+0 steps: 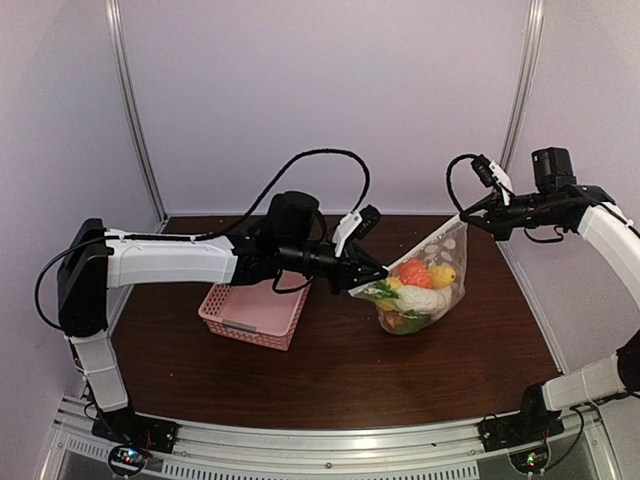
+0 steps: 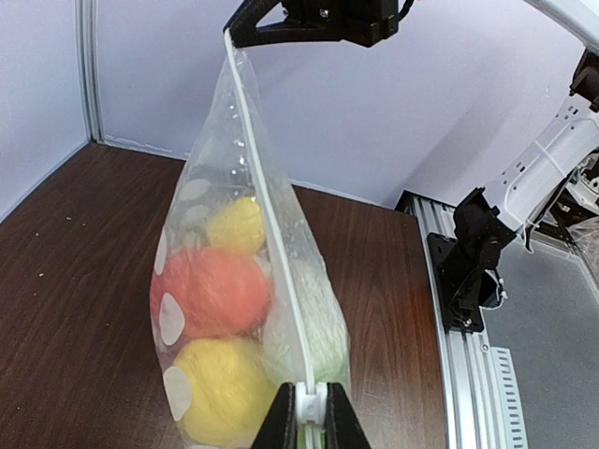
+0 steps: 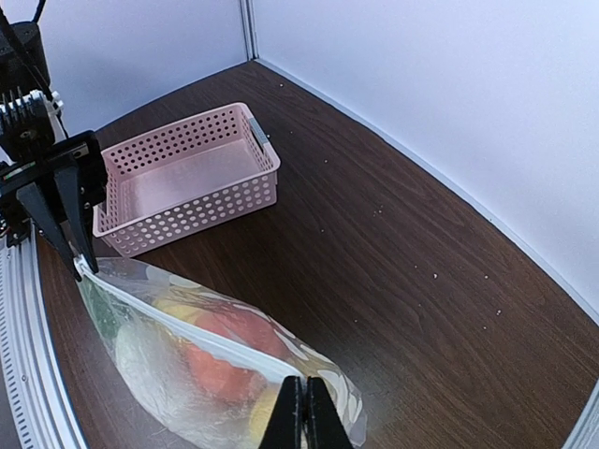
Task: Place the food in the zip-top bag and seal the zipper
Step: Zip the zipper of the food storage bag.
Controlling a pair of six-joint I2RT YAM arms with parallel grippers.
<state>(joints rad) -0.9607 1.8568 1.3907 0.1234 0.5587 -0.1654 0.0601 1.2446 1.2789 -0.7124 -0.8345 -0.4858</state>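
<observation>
The zip-top bag is stretched in the air between both grippers, sagging toward the brown table. The food lies inside it: an orange piece, yellow pieces and a white-green piece. The white zipper runs as a taut line along the bag's top edge. My left gripper is shut on the zipper's white slider at the lower end. My right gripper is shut on the bag's upper corner at the zipper's other end, seen from across as the right gripper.
The empty pink lattice basket stands on the table under the left arm, left of the bag. The right arm's base is bolted to the metal rail along the near edge. Walls close the back and both sides.
</observation>
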